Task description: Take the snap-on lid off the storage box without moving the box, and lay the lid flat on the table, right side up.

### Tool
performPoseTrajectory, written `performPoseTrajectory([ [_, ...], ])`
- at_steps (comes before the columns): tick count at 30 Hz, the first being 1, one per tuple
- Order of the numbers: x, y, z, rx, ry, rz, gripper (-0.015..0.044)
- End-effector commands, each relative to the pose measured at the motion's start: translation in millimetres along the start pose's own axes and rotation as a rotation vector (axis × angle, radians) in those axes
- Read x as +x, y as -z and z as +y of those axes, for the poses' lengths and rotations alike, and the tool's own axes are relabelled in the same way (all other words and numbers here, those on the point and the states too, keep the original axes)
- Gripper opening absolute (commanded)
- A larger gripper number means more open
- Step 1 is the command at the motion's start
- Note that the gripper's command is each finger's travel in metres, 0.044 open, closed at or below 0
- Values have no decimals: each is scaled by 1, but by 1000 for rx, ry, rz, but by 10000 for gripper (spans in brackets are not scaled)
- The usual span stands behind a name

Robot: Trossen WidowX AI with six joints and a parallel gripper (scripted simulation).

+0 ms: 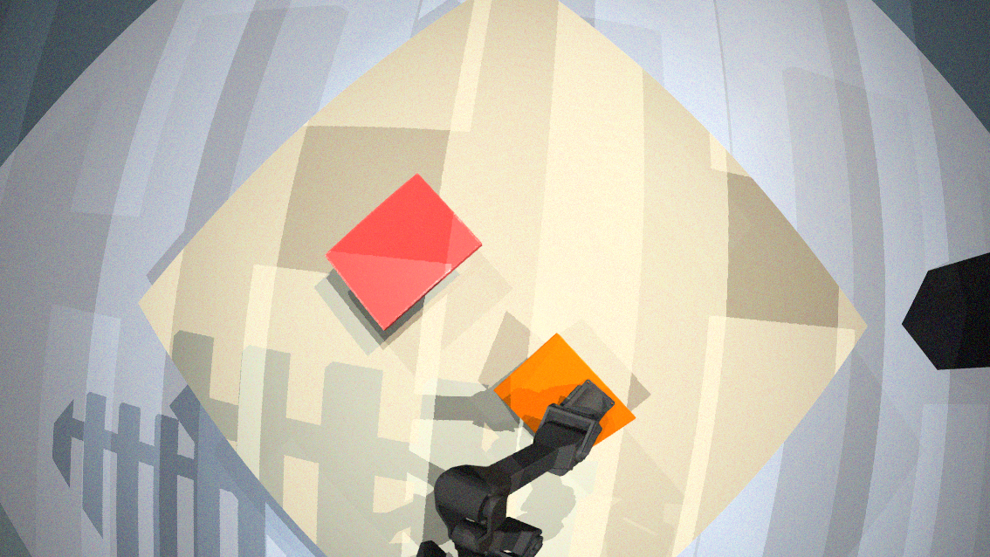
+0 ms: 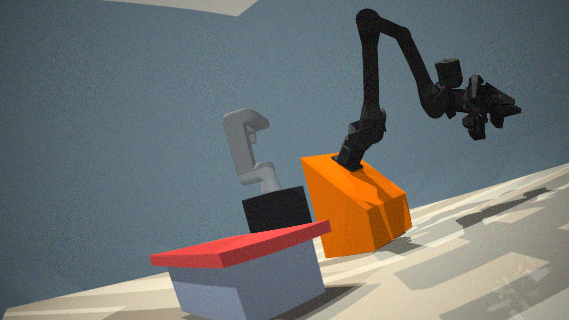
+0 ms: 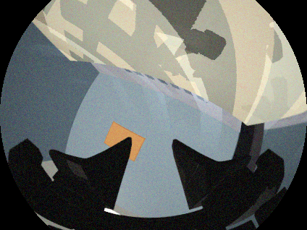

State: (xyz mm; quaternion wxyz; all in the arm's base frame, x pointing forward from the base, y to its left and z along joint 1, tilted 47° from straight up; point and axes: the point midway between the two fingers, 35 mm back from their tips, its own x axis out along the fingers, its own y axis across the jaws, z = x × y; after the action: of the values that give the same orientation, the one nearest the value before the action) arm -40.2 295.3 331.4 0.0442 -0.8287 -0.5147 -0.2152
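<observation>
The red lid (image 1: 403, 249) sits flat on the grey-blue storage box (image 2: 246, 282), left of the table's middle. It overhangs the box's rim in the side view (image 2: 242, 245). My gripper (image 2: 505, 109) is high in the air, far from the lid, and points sideways away from the box. From above, the gripper (image 1: 588, 402) reaches away from the orange block. In the wrist view its fingers stand partly apart with nothing between them. That view shows neither the lid nor the box.
A tall orange block (image 2: 353, 202) stands on the table near my arm's base, also seen from above (image 1: 553, 381). A grey arm-like figure (image 2: 248, 147) on a black pedestal (image 2: 276, 208) stands behind the box. A black shape (image 1: 952, 312) lies off the table's right edge.
</observation>
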Motion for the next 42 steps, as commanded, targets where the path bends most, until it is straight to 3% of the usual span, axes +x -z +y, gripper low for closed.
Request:
performPoseTrajectory([
  [1,22,-24,28,-162,-47,-13,235],
  [12,53,-79,119,-508,-145,-123,235],
  [25,40,-134,232,-802,-215,-353,235],
  [35,-22,-195,311,-842,-205,-650,235],
  [42,-103,-233,359,-742,-226,-881,235],
])
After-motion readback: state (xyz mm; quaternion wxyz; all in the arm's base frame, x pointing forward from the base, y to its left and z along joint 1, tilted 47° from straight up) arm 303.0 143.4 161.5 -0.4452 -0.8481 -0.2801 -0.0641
